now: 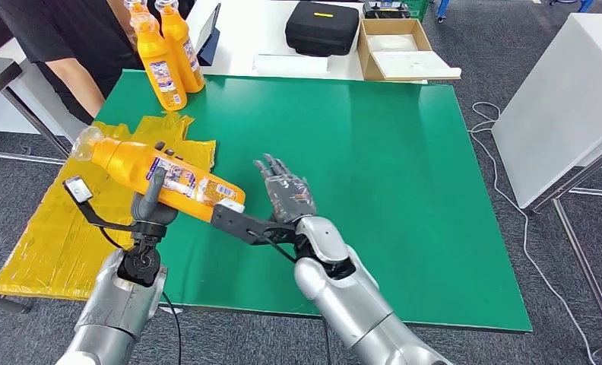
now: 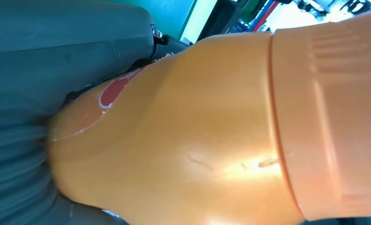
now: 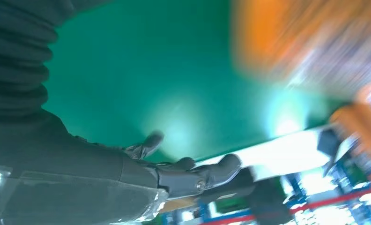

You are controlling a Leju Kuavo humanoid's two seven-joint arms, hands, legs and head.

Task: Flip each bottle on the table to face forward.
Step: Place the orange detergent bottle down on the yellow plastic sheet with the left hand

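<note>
I'm gripping the orange bottle (image 1: 165, 176) sideways in my left hand (image 1: 152, 207); my right hand (image 1: 286, 190) is hovering empty, fingers spread. It's overhanging both sides, so it could slip while turning.

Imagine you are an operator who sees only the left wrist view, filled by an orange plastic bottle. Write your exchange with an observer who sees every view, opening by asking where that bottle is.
Observer: The orange plastic bottle is in the air, lying tilted over the green table's near left part, gripped by the left hand.
Operator: Is the right hand helping?
Observer: No. The right hand is beside the bottle's base end, fingers spread, holding nothing.
Operator: Are other bottles there?
Observer: Three more orange bottles stand upright at the far left corner, beside a person in a black shirt.
</note>
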